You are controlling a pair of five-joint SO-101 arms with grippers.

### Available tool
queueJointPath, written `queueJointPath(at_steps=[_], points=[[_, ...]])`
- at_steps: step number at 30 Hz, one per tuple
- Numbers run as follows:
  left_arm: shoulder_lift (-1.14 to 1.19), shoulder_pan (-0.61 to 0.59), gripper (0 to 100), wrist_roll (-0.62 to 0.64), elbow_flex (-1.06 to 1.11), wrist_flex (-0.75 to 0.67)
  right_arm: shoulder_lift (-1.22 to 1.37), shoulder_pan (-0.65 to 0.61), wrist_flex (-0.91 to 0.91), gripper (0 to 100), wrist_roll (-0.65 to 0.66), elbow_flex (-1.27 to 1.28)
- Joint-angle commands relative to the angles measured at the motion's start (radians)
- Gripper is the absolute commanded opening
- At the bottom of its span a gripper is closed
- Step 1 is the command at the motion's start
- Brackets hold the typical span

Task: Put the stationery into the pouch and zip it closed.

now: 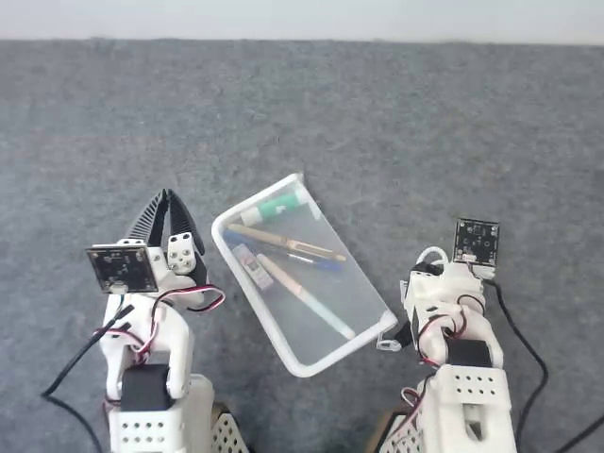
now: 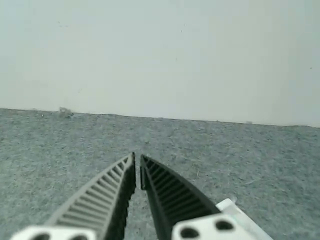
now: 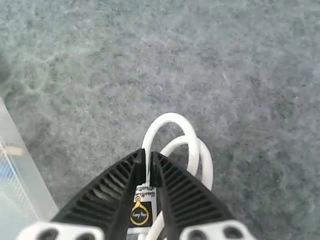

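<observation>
— The right gripper (image 3: pixel 146 152) is pinched shut on a white cord (image 3: pixel 170 118), just beside the pouch (image 1: pixel 316 344).
— And the left gripper (image 2: pixel 137 159)?
— Closed on nothing, by the pouch's other side. Pens (image 1: pixel 283 243) lie inside, so probably only zipping remains; both flank it for that.

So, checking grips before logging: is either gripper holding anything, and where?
Right gripper pinches a white cord loop near its base; left gripper is shut on nothing.

A small tag (image 3: pixel 141 207) between the right arm's jaws bears a yellow emblem and unreadably fine print.
</observation>
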Motion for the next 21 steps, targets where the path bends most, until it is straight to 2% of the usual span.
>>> queueJointPath(at_steps=[1, 10, 14, 21], points=[[-0.020, 0.003, 1, 0.003, -0.016, -0.034, -0.016, 0.008, 0.012, 0.7, -0.011, 0.018], [-0.020, 0.003, 1, 0.005, -0.114, -0.029, -0.053, 0.090, 0.039, 0.7, -0.021, 0.025], [-0.020, 0.040, 1, 0.005, -0.134, 0.018, -0.189, 0.096, 0.153, 0.6, -0.066, 0.028], [-0.020, 0.081, 1, 0.005, -0.131, 0.066, -0.483, 0.114, 0.427, 0.6, -0.071, 0.028]])
